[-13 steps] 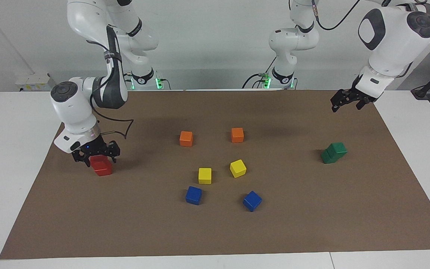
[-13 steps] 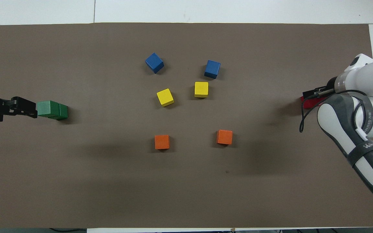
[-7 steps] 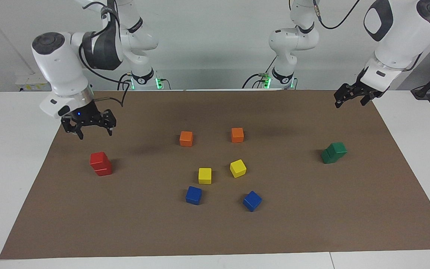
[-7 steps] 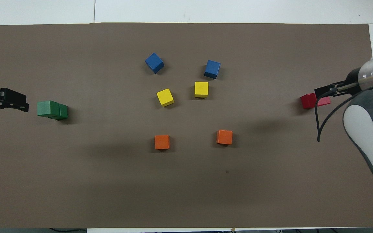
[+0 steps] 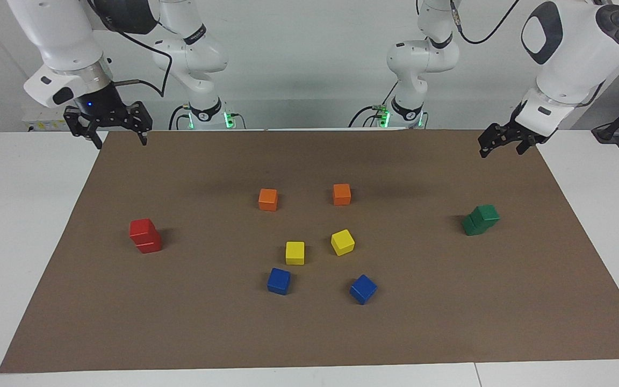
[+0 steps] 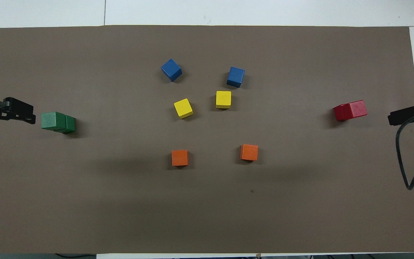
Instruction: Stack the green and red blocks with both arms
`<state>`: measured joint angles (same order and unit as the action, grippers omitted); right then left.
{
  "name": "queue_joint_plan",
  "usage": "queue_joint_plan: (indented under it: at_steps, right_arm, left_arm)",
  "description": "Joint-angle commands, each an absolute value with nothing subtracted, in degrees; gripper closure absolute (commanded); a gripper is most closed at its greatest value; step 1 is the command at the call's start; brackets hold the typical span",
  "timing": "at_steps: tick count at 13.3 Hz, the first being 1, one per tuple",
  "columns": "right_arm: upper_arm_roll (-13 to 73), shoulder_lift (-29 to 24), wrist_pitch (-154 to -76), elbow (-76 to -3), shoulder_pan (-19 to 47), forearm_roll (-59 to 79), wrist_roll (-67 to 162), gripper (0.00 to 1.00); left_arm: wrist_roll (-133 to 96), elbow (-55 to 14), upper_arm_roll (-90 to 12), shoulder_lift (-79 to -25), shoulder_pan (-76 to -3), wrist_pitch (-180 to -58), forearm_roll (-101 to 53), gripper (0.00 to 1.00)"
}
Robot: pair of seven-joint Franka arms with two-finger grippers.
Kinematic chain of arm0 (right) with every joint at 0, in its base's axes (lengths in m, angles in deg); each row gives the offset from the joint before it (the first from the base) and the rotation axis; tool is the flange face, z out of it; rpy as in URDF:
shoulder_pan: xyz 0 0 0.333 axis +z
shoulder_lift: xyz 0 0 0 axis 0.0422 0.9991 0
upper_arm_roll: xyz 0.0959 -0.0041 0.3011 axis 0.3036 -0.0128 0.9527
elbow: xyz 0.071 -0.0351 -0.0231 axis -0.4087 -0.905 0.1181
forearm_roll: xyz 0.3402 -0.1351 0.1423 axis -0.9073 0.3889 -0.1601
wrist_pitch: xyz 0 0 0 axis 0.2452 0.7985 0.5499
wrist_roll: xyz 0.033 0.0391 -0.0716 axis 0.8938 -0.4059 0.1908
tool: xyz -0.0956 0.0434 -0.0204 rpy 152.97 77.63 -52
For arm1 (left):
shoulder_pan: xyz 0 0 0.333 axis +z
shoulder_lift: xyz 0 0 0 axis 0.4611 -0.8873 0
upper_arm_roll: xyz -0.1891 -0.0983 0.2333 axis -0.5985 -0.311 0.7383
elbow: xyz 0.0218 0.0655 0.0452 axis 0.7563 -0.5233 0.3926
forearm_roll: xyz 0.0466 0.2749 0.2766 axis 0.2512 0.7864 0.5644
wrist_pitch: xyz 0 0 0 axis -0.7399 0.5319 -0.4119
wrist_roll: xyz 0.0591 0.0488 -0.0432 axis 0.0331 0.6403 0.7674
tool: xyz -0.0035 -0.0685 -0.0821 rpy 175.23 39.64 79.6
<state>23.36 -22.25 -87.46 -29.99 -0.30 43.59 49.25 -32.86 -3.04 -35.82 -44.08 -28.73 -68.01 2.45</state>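
Two red blocks (image 5: 145,235) (image 6: 350,110) stand stacked one on the other at the right arm's end of the brown mat. Two green blocks (image 5: 480,220) (image 6: 58,122) form a slightly offset stack at the left arm's end. My right gripper (image 5: 120,141) (image 6: 395,117) is open and empty, raised high over the mat's edge at its own end, well clear of the red stack. My left gripper (image 5: 500,150) (image 6: 27,114) hangs open and empty in the air over the mat's edge at its own end, apart from the green stack.
In the mat's middle lie two orange cubes (image 5: 268,199) (image 5: 342,194), two yellow cubes (image 5: 295,252) (image 5: 342,242) and two blue cubes (image 5: 279,280) (image 5: 363,288). White tabletop (image 5: 24,215) borders the brown mat (image 5: 309,333) on three sides.
The right gripper, open around the top red block a second ago, has lifted off it and drawn back up toward the robots. The red stack stays put. The left gripper barely moved.
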Motion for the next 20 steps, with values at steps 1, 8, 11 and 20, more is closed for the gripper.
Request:
queue_joint_plan:
  at_steps: [1, 8, 11, 20]
  right_arm:
    - [22.6, -22.2, -85.0, -28.6, -1.4, 41.4, 47.2, 0.0]
    - [22.6, -21.9, -80.6, -27.1, -3.5, 41.5, 46.1, 0.0]
    - [22.6, -21.7, -80.5, -27.1, -3.5, 41.4, 45.7, 0.0]
    - [22.5, -21.8, -82.7, -30.8, -3.4, 41.5, 45.2, 0.0]
  left_arm:
    - [-32.8, -2.7, -35.0, -44.2, -29.5, -67.4, 2.8, 0.0]
    - [-32.8, -2.7, -35.1, -44.2, -29.6, -67.4, 2.8, 0.0]
    - [-32.8, -2.7, -35.0, -44.2, -29.6, -67.4, 2.8, 0.0]
    - [-32.8, -2.9, -35.0, -44.1, -29.1, -67.3, 2.8, 0.0]
